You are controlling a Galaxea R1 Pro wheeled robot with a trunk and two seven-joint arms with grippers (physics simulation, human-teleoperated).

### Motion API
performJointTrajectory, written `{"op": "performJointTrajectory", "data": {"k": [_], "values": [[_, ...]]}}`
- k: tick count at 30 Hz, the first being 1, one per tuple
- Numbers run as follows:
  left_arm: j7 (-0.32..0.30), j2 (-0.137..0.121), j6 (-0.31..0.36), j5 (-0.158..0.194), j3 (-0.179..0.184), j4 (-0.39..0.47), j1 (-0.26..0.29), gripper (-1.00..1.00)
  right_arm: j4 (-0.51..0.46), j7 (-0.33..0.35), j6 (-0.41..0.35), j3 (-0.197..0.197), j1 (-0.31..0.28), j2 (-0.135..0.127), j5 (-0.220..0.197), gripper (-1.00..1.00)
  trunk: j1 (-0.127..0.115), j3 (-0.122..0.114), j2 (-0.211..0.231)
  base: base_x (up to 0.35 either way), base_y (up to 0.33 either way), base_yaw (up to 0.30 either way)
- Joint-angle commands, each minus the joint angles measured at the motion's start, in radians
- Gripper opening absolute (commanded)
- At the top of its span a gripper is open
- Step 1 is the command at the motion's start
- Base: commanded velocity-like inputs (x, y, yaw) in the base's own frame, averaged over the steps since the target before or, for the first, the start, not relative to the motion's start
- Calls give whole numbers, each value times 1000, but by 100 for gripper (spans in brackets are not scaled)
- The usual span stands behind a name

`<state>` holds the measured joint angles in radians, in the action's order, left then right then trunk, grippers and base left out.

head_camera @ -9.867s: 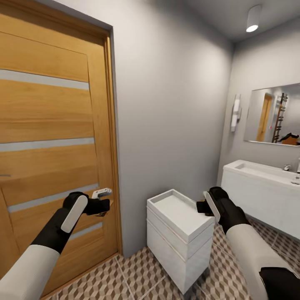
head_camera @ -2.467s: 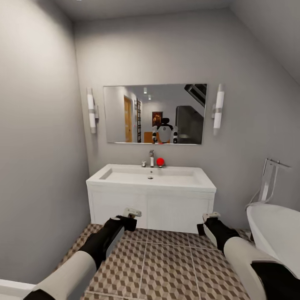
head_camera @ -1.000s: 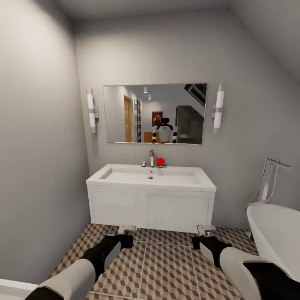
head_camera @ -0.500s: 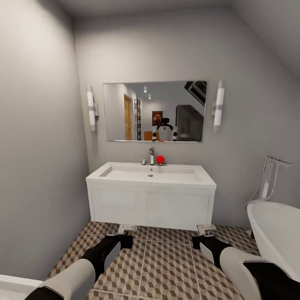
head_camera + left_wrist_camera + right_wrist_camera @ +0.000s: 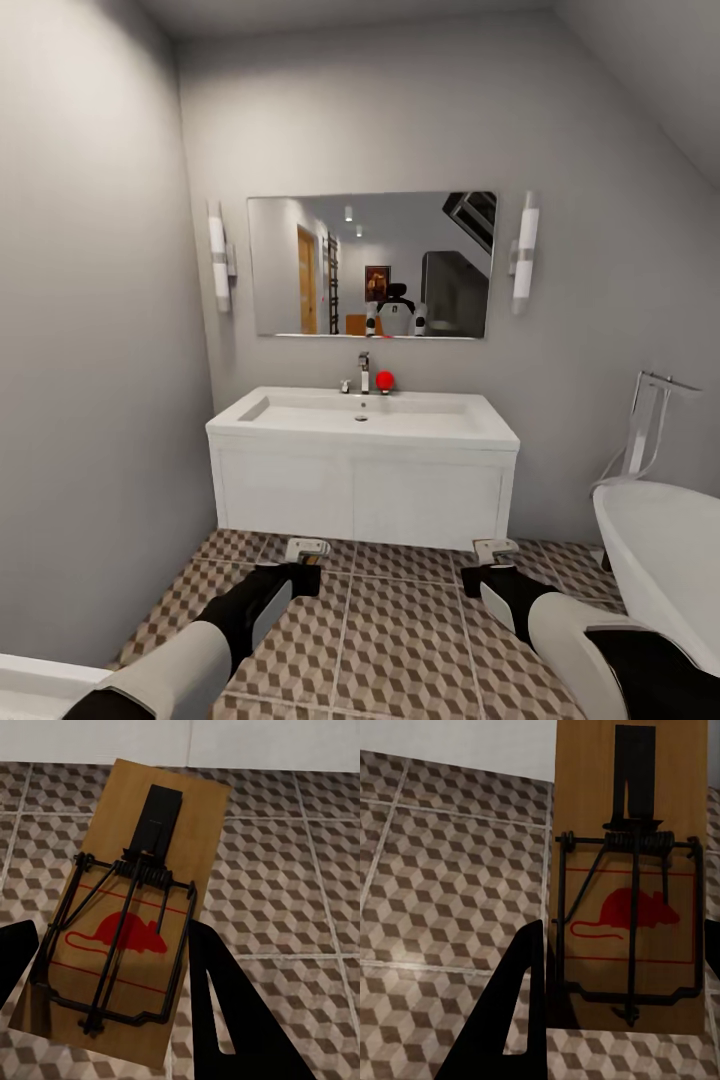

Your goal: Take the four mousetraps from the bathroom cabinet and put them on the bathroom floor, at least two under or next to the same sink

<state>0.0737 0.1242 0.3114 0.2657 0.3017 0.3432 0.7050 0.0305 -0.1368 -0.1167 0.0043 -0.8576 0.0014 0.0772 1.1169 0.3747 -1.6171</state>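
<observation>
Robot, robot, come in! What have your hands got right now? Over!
Left gripper shut on a mousetrap. Right gripper shut on another mousetrap. Both low over bathroom floor, before sink. Path clear.

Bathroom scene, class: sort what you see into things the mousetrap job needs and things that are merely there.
Needed:
- tan wooden mousetrap in left gripper
- tan wooden mousetrap in right gripper
- cube-patterned tiled bathroom floor
- wide white bathroom sink on its white vanity unit

Merely there:
- rectangular wall mirror
- white oval bathtub
- small red ball by the chrome tap
</observation>
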Motion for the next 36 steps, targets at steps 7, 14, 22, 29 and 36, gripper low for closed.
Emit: {"op": "performJointTrajectory", "data": {"k": [7, 14, 22, 29, 36], "values": [[57, 10, 5, 10, 8, 2, 1, -100, 1, -3, -10, 0, -1, 0, 7, -100, 27, 23, -50, 0, 0, 0], [70, 12, 6, 10, 8, 2, 1, -100, 2, -3, -13, 0, -1, 0, 7, -100, 54, 45, -99, 0, 0, 0], [71, 12, 7, 12, 9, 2, 1, -100, 2, -3, -14, 0, -1, -1, 8, -100, 84, 70, -155, 0, 0, 0], [68, 12, 8, 11, 9, 1, 1, -100, 2, -3, -14, 0, -1, -1, 8, -100, 111, 92, -204, 0, 0, 0], [67, 12, 7, 9, 10, 2, 1, -100, 1, -4, -14, 0, -1, -1, 8, -100, 138, 114, -253, 0, 0, 0]]}}
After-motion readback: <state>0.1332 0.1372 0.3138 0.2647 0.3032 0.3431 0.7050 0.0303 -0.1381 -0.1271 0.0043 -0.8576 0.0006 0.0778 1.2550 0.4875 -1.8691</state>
